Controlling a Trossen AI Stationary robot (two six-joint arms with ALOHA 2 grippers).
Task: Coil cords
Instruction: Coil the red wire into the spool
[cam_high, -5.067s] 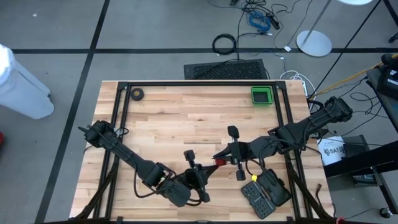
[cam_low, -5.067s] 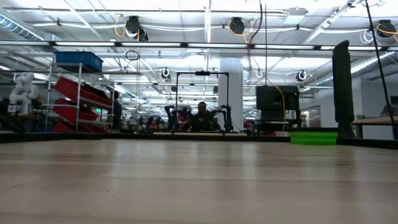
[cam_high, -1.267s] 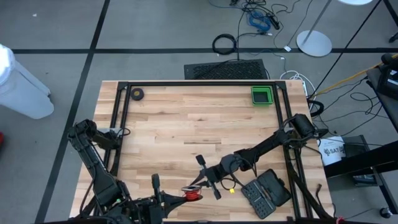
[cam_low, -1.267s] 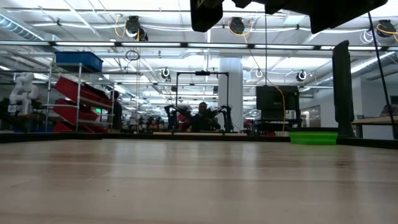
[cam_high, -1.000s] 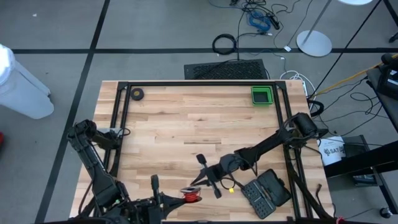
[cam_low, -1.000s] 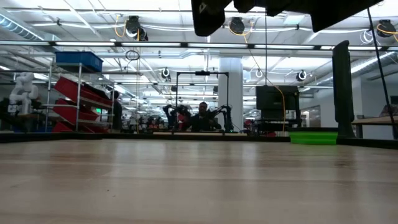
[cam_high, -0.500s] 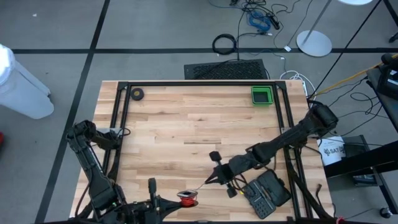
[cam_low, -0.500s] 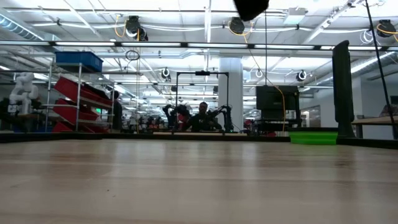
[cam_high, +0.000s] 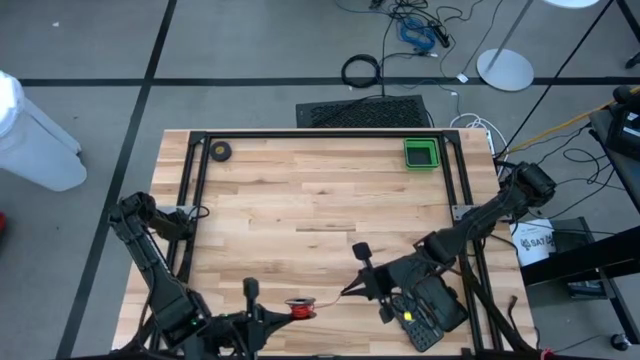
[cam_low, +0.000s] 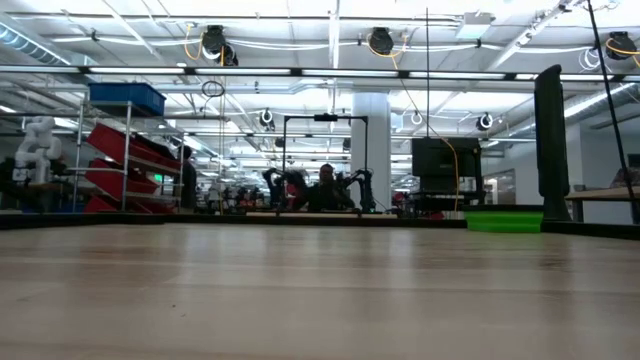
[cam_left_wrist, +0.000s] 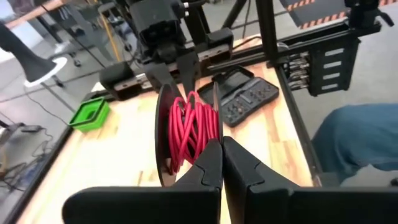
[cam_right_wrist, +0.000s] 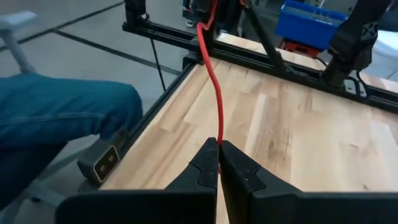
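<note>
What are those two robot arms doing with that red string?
They are winding it up. The left gripper, near the table's front edge, is shut on a black reel with red cord wrapped around it. The right gripper, a little way off, is shut on the loose end of that cord, which stretches between the two. A green bin sits at the far side, and a black tool case lies beside the right arm.

A green bin (cam_high: 421, 153) sits at the wooden table's (cam_high: 300, 200) far right corner, a small black roll (cam_high: 220, 151) at far left, a black case (cam_high: 428, 310) near right
</note>
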